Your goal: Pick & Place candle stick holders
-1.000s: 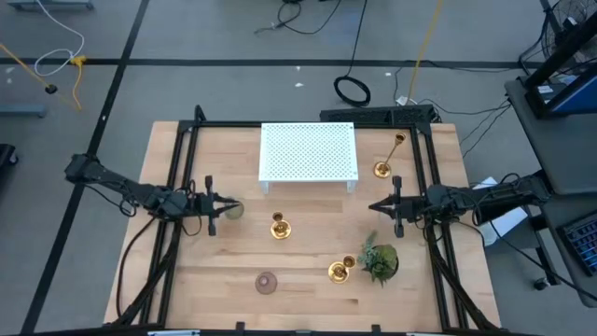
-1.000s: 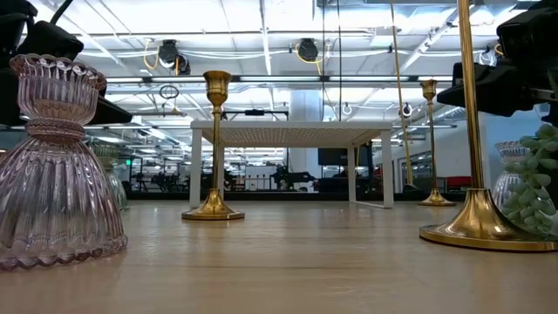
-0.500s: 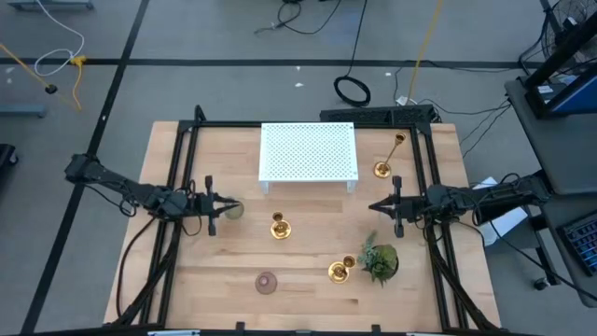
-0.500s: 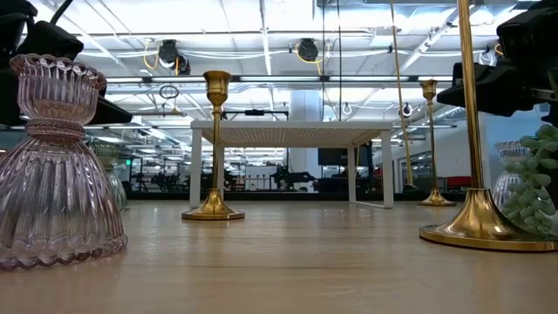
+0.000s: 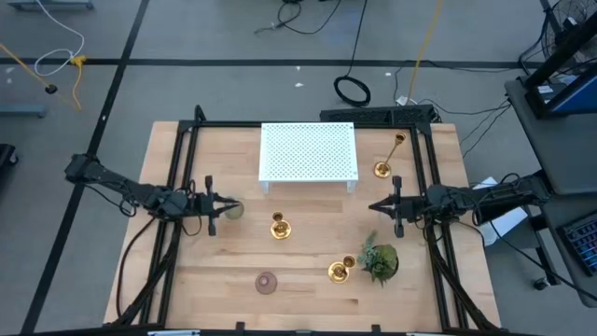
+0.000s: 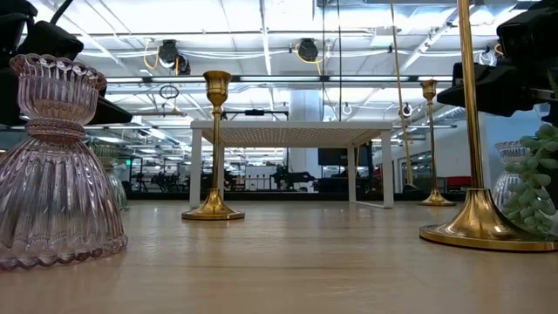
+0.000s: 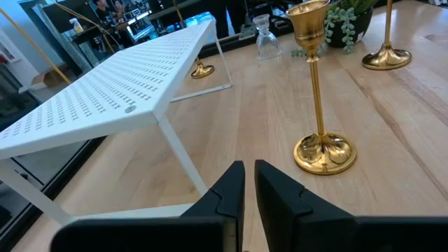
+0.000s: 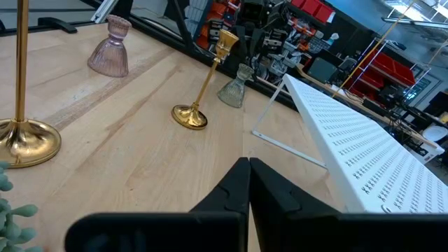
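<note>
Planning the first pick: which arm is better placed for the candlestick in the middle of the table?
Left. The left pincer sits shut, close beside the middle candlestick, which stands ahead and to the right in its wrist view. The right pincer, also shut, is farther off.

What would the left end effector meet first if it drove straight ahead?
Probably the nearest candle stick holder, slightly off its line, so the shut left end effector might slip just past it. Depth is unclear.

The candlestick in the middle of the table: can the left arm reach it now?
Probably yes. The middle candlestick stands alone on bare wood, just ahead of the left claw, whose fingers are shut. Only a small glass vase sits beside the claw, off the direct line.
</note>
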Controlling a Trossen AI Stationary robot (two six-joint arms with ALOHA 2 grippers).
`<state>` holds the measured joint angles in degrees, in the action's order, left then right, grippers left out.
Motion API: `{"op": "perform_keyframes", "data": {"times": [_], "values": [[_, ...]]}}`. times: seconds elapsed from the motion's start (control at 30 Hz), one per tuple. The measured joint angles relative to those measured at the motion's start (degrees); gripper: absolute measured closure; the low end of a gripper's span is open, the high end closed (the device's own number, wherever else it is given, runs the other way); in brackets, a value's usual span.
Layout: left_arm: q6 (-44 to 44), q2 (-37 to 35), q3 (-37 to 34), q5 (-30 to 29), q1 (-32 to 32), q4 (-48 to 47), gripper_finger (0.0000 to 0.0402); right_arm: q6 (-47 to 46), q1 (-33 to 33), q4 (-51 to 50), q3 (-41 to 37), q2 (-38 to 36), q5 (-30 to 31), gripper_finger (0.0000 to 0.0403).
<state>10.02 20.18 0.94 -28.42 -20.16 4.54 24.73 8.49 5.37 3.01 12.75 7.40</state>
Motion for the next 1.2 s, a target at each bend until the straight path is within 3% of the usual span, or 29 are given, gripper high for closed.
{"op": "perform_keyframes", "data": {"times": [1.03,1.2], "values": [[0.00,0.00,0.01,0.00,0.00,0.00,0.0360,0.60,0.02,0.19,0.00,0.02,0.02,0.0403],[-1.09,0.00,0.01,-5.68,0.02,3.87,0.0360,4.79,0.01,3.96,-0.01,0.00,0.02,0.0403]]}}
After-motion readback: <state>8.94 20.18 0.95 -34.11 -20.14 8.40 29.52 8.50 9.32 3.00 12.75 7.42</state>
